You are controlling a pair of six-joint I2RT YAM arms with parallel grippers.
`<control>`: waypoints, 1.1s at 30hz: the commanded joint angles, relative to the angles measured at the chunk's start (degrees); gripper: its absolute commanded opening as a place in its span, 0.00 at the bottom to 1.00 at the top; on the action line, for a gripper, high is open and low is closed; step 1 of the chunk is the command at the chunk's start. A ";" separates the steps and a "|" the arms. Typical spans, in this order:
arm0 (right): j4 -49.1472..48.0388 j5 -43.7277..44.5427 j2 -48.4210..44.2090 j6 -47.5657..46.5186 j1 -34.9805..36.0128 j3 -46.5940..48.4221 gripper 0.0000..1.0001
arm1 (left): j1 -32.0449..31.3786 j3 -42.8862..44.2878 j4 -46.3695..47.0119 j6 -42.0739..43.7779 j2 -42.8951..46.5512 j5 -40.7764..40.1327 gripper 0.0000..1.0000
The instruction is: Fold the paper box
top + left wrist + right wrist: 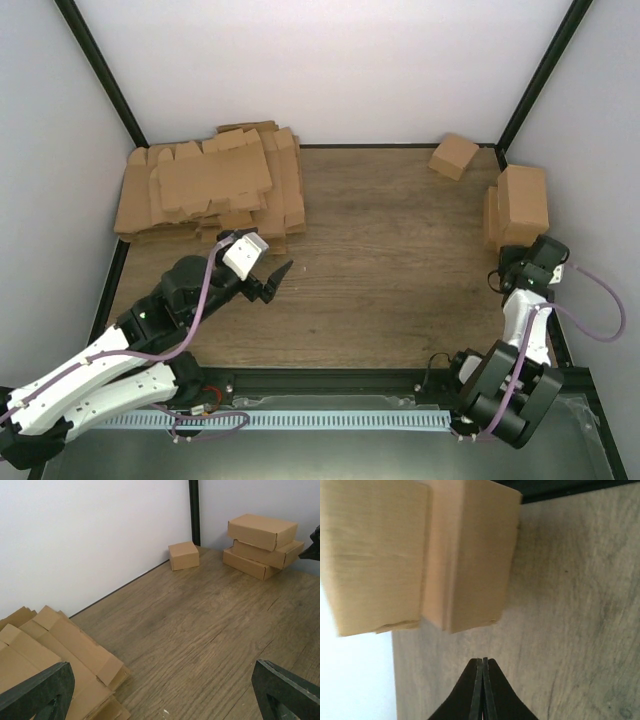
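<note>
Left hand hovers wide open, right hand pinched closed

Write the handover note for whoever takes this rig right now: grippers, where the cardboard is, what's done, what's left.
Left gripper: open, empty, by the near edge of the pile of flat blanks at the far left.
Right gripper: shut on nothing, beside the stack of folded boxes at the right edge.
Small box: by the far wall.
Done: nothing on the current box; no single blank is off the pile.
Left: pull one blank onto the open table and fold it.
</note>
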State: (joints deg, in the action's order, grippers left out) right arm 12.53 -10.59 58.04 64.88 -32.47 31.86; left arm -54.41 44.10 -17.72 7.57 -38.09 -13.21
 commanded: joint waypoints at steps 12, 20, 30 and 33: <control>-11.47 1.69 15.35 -0.96 0.37 6.21 0.01 | -0.15 0.73 0.67 -0.40 -0.27 -0.94 1.00; -14.73 -0.27 25.03 -0.76 0.35 12.56 0.01 | -0.12 0.55 0.69 -0.37 -0.29 -1.26 1.00; -13.49 -1.87 23.56 -1.18 0.39 10.79 0.01 | -0.08 0.45 0.68 -0.37 0.03 -1.33 1.00; -14.41 -3.97 20.75 -4.10 0.88 7.84 0.01 | -0.12 0.45 0.67 -0.36 0.10 -0.99 1.00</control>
State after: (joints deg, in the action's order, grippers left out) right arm -0.84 -12.58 82.91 64.03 -32.47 42.28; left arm -54.41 44.10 -17.69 7.49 -38.50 -14.31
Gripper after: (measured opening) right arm 0.008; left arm 0.999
